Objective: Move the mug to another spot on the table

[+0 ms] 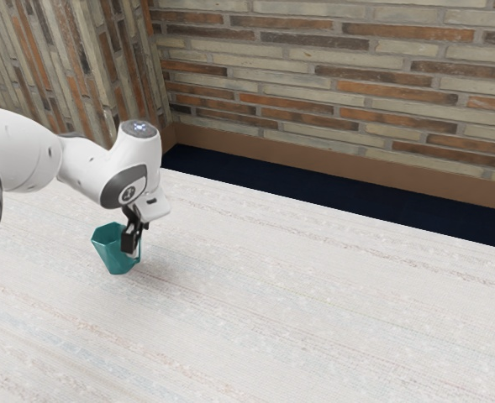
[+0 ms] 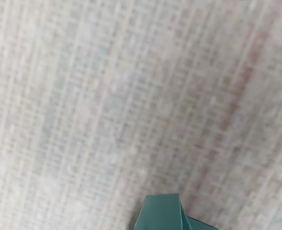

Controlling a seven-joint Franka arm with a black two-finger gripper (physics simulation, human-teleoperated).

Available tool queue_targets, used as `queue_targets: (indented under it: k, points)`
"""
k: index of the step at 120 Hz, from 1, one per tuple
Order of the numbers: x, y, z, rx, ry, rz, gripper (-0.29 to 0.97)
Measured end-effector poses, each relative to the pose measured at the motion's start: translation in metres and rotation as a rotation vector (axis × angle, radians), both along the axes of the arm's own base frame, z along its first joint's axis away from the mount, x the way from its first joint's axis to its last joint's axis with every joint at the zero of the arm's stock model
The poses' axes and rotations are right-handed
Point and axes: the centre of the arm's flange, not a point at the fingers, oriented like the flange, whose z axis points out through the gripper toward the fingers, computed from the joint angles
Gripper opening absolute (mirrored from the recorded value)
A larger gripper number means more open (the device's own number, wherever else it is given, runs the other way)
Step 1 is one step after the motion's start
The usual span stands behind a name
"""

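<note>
The gripper pinches the mug by its rim wall on the exterior view's right side; the mug tilts just below the hand, at the table

Our arm runs off the exterior view's left edge, so its base and lower joints lie outside. The gripper covers the mug rim on the side toward the exterior view's right, and we cannot read the contact there. The handle is too small to make out. In the wrist view the mug is cut by the picture's edge, leaving a blurred teal wedge. The table runs past the near edge.
</note>
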Motion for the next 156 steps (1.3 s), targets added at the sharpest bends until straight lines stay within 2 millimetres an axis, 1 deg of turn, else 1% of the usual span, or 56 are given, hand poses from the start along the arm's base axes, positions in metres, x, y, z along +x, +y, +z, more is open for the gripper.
queue_targets:
  k: [18, 32, 40, 66, 84, 110, 142, 149, 156]
  points:
    - [0.003, 0.005, 0.0, -0.006, -0.017, 0.019, 0.68]
    - [0.009, 0.012, 0.001, -0.007, -0.034, 0.039, 0.68]
    - [0.013, 0.013, 0.0, -0.009, -0.042, 0.047, 0.68]
    - [0.015, 0.013, -0.019, -0.017, -0.025, 0.067, 0.68]
    - [0.019, 0.014, -0.019, -0.027, -0.036, 0.083, 0.68]
    - [0.019, 0.016, -0.022, -0.034, -0.035, 0.099, 0.68]
    - [0.019, 0.019, -0.02, -0.033, -0.037, 0.113, 0.66]
    - [0.018, 0.02, -0.02, -0.033, -0.037, 0.115, 0.64]
    - [0.018, 0.02, -0.02, -0.033, -0.037, 0.117, 0.6]
